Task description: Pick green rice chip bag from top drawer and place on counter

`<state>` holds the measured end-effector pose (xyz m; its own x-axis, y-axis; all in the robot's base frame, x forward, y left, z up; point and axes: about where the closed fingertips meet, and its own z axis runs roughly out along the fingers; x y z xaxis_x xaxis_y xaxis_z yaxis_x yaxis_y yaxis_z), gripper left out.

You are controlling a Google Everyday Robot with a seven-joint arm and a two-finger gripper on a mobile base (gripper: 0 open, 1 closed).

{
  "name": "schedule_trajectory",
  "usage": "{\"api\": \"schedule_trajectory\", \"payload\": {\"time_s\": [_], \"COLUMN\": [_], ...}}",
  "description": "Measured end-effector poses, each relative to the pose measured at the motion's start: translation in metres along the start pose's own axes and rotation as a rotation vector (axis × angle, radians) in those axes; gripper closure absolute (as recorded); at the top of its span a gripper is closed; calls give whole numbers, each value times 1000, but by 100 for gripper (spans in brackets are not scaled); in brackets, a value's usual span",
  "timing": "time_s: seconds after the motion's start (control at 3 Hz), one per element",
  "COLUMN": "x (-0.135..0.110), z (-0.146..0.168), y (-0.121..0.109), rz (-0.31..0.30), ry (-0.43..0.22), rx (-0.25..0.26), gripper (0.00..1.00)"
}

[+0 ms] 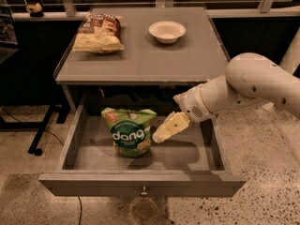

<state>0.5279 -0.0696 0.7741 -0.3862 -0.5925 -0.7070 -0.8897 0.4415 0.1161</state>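
The green rice chip bag [128, 131], bright green with white "dang" lettering, stands in the middle of the open top drawer [140, 182]. The gripper [161, 134] reaches in from the right on a white arm and hangs just to the right of the bag's upper right corner, close beside it. The grey counter [154, 57] is right above the drawer.
A brown-and-yellow chip bag [97, 33] lies on the counter's back left. A white bowl [167, 31] stands at the counter's back middle. The drawer's metal knob [144, 190] is at its front centre. Speckled floor lies to the right.
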Motion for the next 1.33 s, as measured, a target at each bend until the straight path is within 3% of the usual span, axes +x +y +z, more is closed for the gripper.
{"api": "schedule_trajectory", "payload": {"time_s": [0.67,1.33], "x": [-5,-17], "z": [33,58], "y": [8,13], "rz": [7,-1], "ry": [4,-17], "rx": [-94,-139], "gripper": [0,0]}}
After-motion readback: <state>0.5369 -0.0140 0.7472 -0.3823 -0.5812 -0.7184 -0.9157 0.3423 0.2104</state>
